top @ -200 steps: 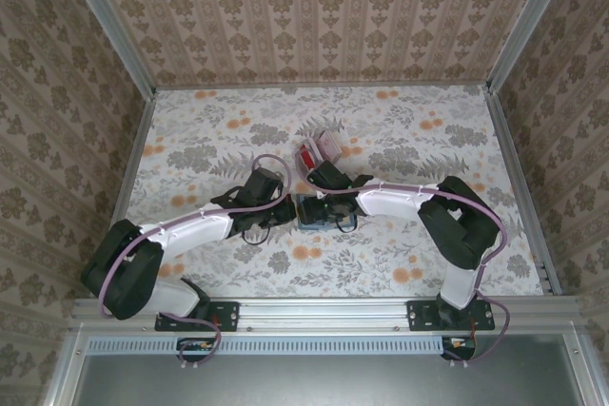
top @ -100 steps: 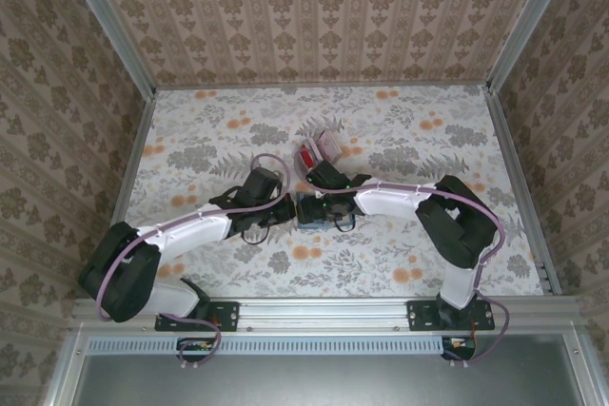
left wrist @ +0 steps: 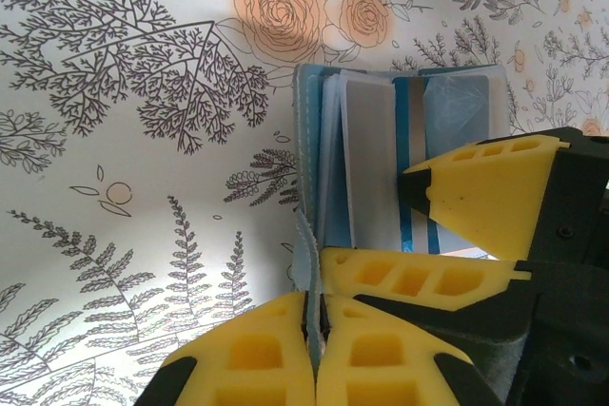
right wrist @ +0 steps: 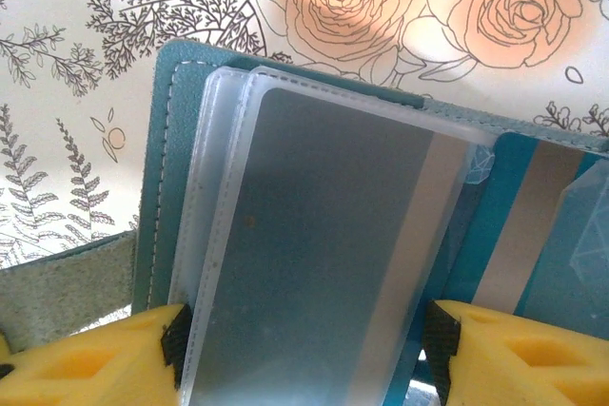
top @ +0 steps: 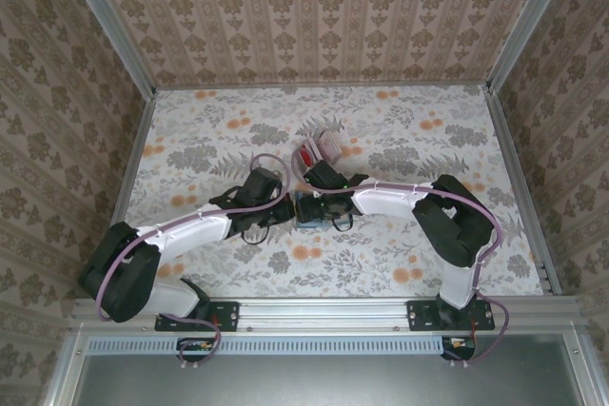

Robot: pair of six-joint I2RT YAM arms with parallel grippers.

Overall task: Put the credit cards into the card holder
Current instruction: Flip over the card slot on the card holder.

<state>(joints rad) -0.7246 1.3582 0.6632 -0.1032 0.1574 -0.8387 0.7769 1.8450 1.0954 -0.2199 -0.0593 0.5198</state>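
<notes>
A table [top: 419, 140] covered in a floral print is seen from above, and it is walled round with patterned wallpaper [top: 314, 7]. The left arm [top: 190, 225] and the right arm [top: 395, 199] are stretched across it towards the middle, where their ends are brought together over the card holder [top: 310, 210]. Just beyond that spot a clear plastic box [top: 325, 144] is set at a tilt, and red credit cards [top: 307, 156] are seen in it. The box is touched by neither gripper.

The card holder is laid open on the table near its centre. Its teal cover [right wrist: 176, 73] is underneath and clear sleeves [right wrist: 214, 187] are fanned out on top. A grey card [right wrist: 324, 254] with a paler stripe is lodged in the upper sleeve, and blue-striped cards [right wrist: 519, 235] are seen to its right.

The right gripper [right wrist: 304, 358] is set wide, and its yellow pads [right wrist: 86, 358] are placed beside the two long sides of the sleeved grey card, but the card is not yet clasped. The left gripper [left wrist: 312, 316] is pressed tight together at the card holder's edge, where the pale flap [left wrist: 303, 254] of the holder is pinched between its pads [left wrist: 257, 354]
</notes>
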